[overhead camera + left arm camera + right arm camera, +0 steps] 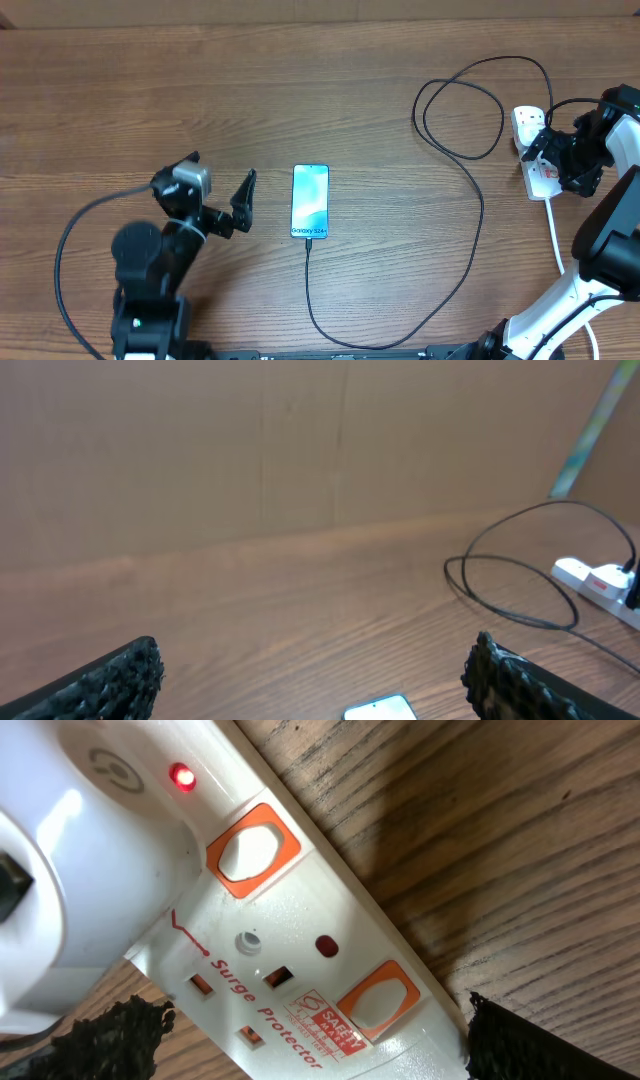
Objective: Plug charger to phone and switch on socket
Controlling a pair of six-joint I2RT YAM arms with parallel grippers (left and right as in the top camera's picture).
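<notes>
The phone (310,201) lies flat mid-table, its screen lit light blue; only its top edge (381,709) shows in the left wrist view. The charger's thin black cable (470,215) meets the phone's bottom edge, loops right and runs up to the white socket (541,180). My left gripper (222,188) hovers open just left of the phone, holding nothing. My right gripper (562,160) is open over the socket, its fingers (525,1040) on either side of the strip (300,950). A small red lamp (182,776) glows beside an orange-framed switch (250,850). A second switch (380,1002) sits lower.
A bulky white plug body (70,870) sits in the strip's outlet. The strip's thick white cord (556,240) runs down toward the right arm's base. The cable's loops (515,595) lie on the wood left of the strip (590,578). A brown wall stands behind the table.
</notes>
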